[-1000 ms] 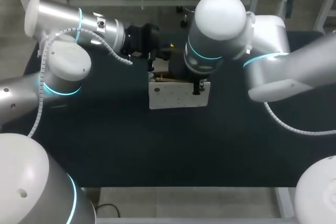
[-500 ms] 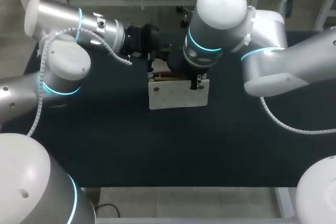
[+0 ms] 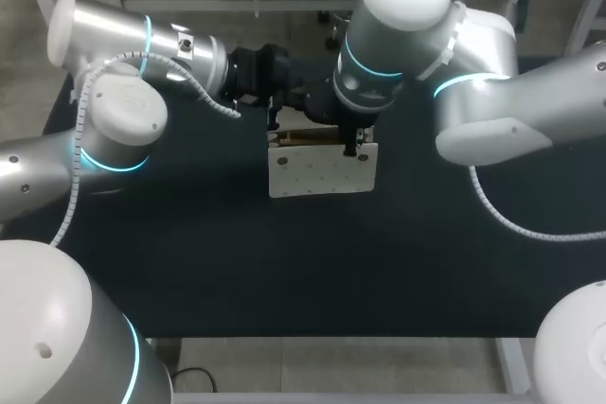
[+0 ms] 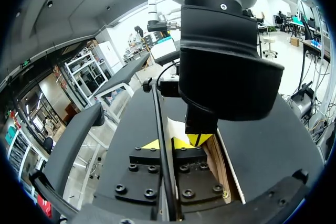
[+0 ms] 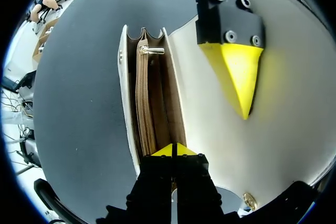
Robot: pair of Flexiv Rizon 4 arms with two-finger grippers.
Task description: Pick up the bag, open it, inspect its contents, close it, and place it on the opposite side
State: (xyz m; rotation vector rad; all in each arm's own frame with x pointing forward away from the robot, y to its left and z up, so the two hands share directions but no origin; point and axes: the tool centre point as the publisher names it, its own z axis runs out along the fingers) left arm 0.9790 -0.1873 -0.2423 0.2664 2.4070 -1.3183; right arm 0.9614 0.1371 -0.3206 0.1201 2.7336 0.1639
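While the white leather bag [image 3: 317, 175] lies open, right gripper [image 5: 172, 149] sits closed, empty, over its mouth; left gripper [image 4: 167, 144] at its flap [image 5: 210, 145], grip unclear.

One white bag [image 3: 322, 169], one dark table [image 3: 284, 262], two silver arms [image 3: 123, 111] [image 3: 492, 111], two yellow-tipped claws [image 4: 165, 144] [image 5: 173, 150].

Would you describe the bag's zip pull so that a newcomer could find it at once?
Midway across the dark table is a white bag with its top open, showing a tan zip running along the inside. The zip pull is the small silvery tab at that zip's end farthest from the right pincer, the only metal amid the tan lining.
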